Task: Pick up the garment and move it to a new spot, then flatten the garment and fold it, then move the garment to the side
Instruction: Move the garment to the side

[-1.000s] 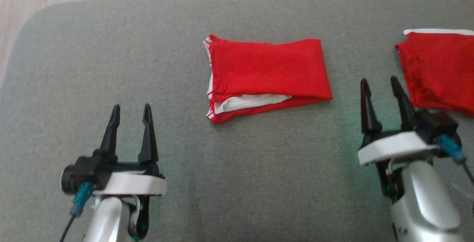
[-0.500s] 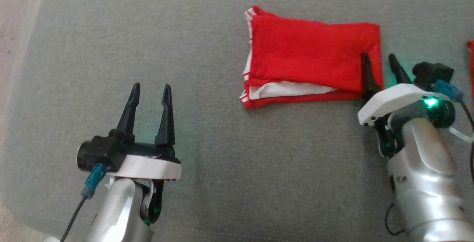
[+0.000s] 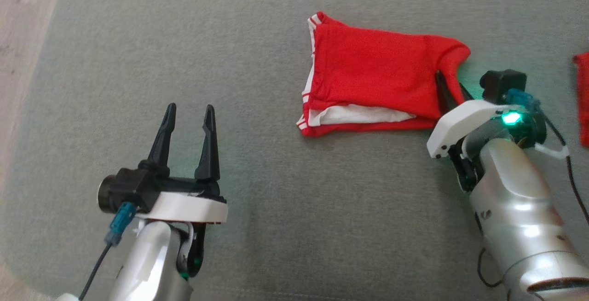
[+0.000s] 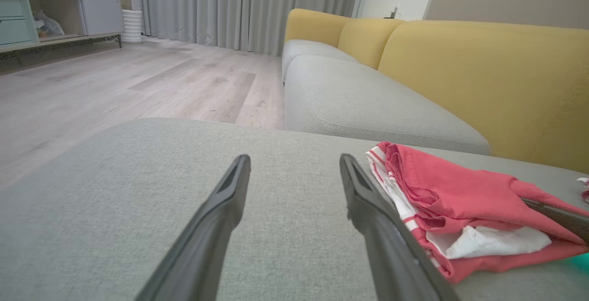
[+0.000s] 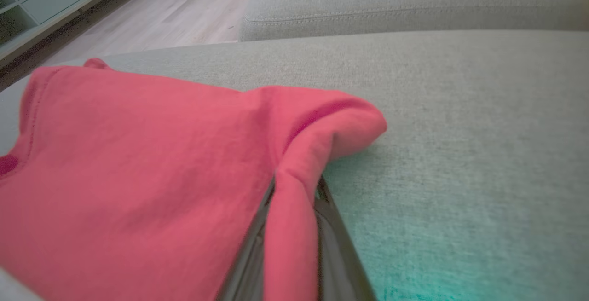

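The garment (image 3: 377, 89) is a folded red piece with white trim, lying on the grey cushion (image 3: 276, 209) right of centre. My right gripper (image 3: 448, 91) is shut on its right edge, and the cloth puckers up around the fingertips. From the right wrist, a ridge of red garment (image 5: 138, 163) is pinched in my right gripper (image 5: 294, 186). My left gripper (image 3: 188, 117) hovers open at the lower left, well apart from the cloth. Between its spread fingers (image 4: 230, 199) is bare cushion, with the garment (image 4: 460, 195) off to their right.
A second red cloth (image 3: 582, 94) lies at the right edge. Wood floor (image 3: 23, 15) borders the cushion on the left. Beyond it stand a grey sofa seat (image 4: 368, 103) with a yellow backrest (image 4: 483, 71) and a low cabinet (image 4: 46, 15).
My right gripper has closed on the garment's right edge, lifting and bunching that corner. The head camera shifted earlier on. The left gripper stays open and still.
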You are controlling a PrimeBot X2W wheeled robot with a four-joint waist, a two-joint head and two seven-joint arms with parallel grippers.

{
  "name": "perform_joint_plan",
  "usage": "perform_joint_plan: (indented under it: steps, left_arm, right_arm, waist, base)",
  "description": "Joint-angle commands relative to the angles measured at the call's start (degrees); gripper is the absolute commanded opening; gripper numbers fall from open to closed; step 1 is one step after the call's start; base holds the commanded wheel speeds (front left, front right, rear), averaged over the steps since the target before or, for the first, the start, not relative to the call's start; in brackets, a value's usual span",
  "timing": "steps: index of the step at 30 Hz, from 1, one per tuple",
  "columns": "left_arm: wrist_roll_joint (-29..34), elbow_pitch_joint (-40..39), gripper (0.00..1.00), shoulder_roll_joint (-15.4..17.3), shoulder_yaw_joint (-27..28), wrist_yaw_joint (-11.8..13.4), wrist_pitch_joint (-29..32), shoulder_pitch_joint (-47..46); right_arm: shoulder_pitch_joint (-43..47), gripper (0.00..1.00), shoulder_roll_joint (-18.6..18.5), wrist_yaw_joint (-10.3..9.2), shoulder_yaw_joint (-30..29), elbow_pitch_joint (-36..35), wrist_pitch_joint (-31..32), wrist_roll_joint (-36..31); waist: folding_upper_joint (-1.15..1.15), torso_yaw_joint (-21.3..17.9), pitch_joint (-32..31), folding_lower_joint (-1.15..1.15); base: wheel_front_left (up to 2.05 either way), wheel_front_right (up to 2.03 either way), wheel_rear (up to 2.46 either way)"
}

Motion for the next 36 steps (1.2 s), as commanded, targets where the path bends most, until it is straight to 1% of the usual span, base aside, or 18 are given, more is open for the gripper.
perform_joint_plan:
  steps: [1, 4, 8, 10, 13, 14, 15, 17, 19, 23, 26, 28, 31, 36]
  left_arm:
    - [0.6, -1.4, 1.00, 0.4, 2.3, 0.1, -0.3, -1.1]
    - [1.1, -1.7, 1.00, 0.4, 2.6, -0.1, -0.3, -0.7]
    - [1.5, -1.7, 1.00, 0.4, 2.3, -0.4, -0.3, -0.4]
    - [1.5, -2.0, 1.00, 0.4, 3.1, 0.0, -0.3, -0.5]
    - [2.5, -2.2, 1.00, 0.4, 3.4, -0.4, -0.3, -0.5]
    - [2.5, -2.2, 1.00, 0.4, 3.4, -0.4, -0.3, -0.5]
    - [2.8, -2.3, 1.00, 0.4, 3.4, -0.5, -0.3, -0.5]
    - [3.1, -2.5, 1.00, 0.4, 3.5, -0.7, -0.3, -0.5]
    - [3.1, -2.9, 1.00, 0.4, 3.5, -0.8, -0.3, -0.8]
    - [3.5, -3.5, 1.00, 0.4, 3.3, -1.0, -0.3, -1.9]
    - [4.1, -3.6, 1.00, 0.4, 3.5, -1.3, -0.3, -3.2]
    - [4.3, -3.6, 1.00, 0.4, 3.7, -1.6, -0.3, -4.1]
    - [4.7, -3.3, 1.00, 0.4, 4.0, -2.1, -0.3, -5.2]
    - [5.0, -2.7, 1.00, 0.5, 4.7, -2.7, -0.3, -6.1]
  right_arm:
    - [-0.1, 0.00, 1.0, -0.05, 1.4, -0.9, -1.2, -1.0]
    - [-0.2, 0.00, 1.0, -0.05, 2.5, -1.9, -2.8, -3.2]
    - [-0.1, 0.00, 0.6, -0.05, 3.9, -4.4, -3.5, -7.8]
    - [0.1, 0.00, -0.2, -0.05, 5.1, -6.2, -3.4, -9.5]
    - [0.2, 0.00, -2.1, -0.05, 7.9, -9.2, -2.1, -11.2]
    - [0.2, 0.00, -2.1, -0.05, 7.9, -9.2, -2.1, -11.2]
    - [0.2, 0.00, -2.9, -0.05, 8.9, -10.2, -1.4, -11.5]
    - [0.3, 0.00, -5.2, -0.05, 10.8, -12.5, 0.2, -11.4]
    - [0.2, 0.00, -8.3, -0.05, 12.3, -14.8, 1.8, -11.0]
    - [-0.6, 0.00, -15.5, -0.05, 14.3, -19.0, 4.6, -10.0]
    - [-1.8, 0.00, -21.2, -0.05, 14.5, -20.9, 6.1, -9.8]
    - [-2.5, 0.00, -24.4, -0.05, 13.8, -21.4, 6.5, -9.8]
    - [-3.6, 0.00, -28.1, -0.05, 11.7, -20.6, 7.3, -9.5]
    - [-4.5, 0.00, -31.1, -0.05, 5.6, -18.1, 7.7, -8.9]
  waist:
    - [0.00, -1.7, -1.5, 0.00]
    - [0.00, -3.9, -2.8, 0.00]
    - [0.00, -7.1, -4.4, 0.00]
    - [0.00, -8.7, -5.0, 0.00]
    - [0.00, -11.4, -5.1, 0.00]
    - [0.00, -11.4, -5.1, 0.00]
    - [0.00, -12.2, -5.0, 0.00]
    - [0.00, -13.8, -4.7, 0.00]
    - [0.00, -15.1, -4.0, 0.00]
    - [0.00, -16.9, -1.5, 0.00]
    - [0.00, -17.4, 0.9, 0.00]
    - [0.00, -17.5, 2.3, 0.00]
    - [0.00, -17.0, 4.0, 0.00]
    - [0.00, -16.0, 5.5, 0.00]
  base:
    - [0.00, 0.00, 0.00]
    - [0.00, 0.00, 0.00]
    - [0.00, 0.00, 0.00]
    - [0.00, 0.00, 0.00]
    - [0.00, 0.00, 0.00]
    - [0.00, 0.00, 0.00]
    - [0.00, 0.00, 0.00]
    - [0.00, 0.00, 0.00]
    - [0.00, 0.00, 0.00]
    - [0.00, 0.00, 0.00]
    - [0.00, 0.00, 0.00]
    - [0.00, 0.00, 0.00]
    - [0.00, 0.00, 0.00]
    - [0.00, 0.00, 0.00]
